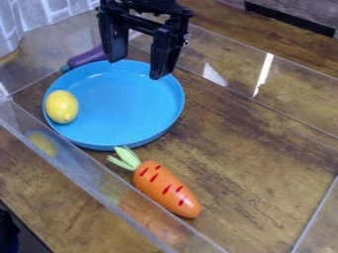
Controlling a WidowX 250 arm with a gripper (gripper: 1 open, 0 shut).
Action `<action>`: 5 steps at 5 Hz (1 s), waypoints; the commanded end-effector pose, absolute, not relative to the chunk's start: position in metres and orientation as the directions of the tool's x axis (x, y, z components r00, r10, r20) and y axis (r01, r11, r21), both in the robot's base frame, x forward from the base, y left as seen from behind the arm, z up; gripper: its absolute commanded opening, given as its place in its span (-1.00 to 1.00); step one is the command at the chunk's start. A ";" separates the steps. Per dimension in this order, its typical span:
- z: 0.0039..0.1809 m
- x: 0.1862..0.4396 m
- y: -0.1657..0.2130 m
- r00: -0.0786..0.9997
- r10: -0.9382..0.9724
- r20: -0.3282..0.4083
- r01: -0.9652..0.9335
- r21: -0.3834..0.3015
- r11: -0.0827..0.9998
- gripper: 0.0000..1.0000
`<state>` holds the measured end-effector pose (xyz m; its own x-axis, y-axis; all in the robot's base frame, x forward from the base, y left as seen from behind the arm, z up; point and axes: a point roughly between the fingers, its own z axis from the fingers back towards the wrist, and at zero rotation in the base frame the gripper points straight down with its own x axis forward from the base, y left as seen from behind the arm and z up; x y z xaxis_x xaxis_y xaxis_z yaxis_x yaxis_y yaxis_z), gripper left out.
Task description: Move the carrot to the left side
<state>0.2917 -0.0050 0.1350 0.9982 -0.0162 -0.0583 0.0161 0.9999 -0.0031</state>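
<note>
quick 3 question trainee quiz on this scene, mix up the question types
1. True or false: the small orange toy carrot with a green leafy top lies on the round blue plate.
2. Multiple choice: the round yellow lemon sits (a) on the plate near its left rim, (b) on the wooden table, (c) between the gripper's fingers.
3. Fill in: the black gripper hangs above the plate's far edge with its jaws ____.

Key
1. False: it lies on the table, in front of the plate.
2. a
3. open, holding nothing

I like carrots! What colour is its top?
Light green, on the carrot, in the camera view.
</note>
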 end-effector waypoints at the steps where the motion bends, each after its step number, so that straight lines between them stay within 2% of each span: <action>1: 0.134 0.284 0.005 0.997 -0.019 -0.069 0.019 -0.005 1.000 1.00; 3: 0.119 0.264 -0.022 0.994 0.092 -0.059 -0.094 -0.022 0.995 1.00; 4: 0.103 0.256 -0.042 0.981 0.193 -0.031 -0.194 -0.035 0.980 1.00; 5: 0.075 0.258 -0.063 0.951 0.309 0.004 -0.309 -0.052 0.950 1.00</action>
<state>0.2525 -0.0626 0.0671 0.9511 0.3077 -0.0282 -0.3087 0.9504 -0.0375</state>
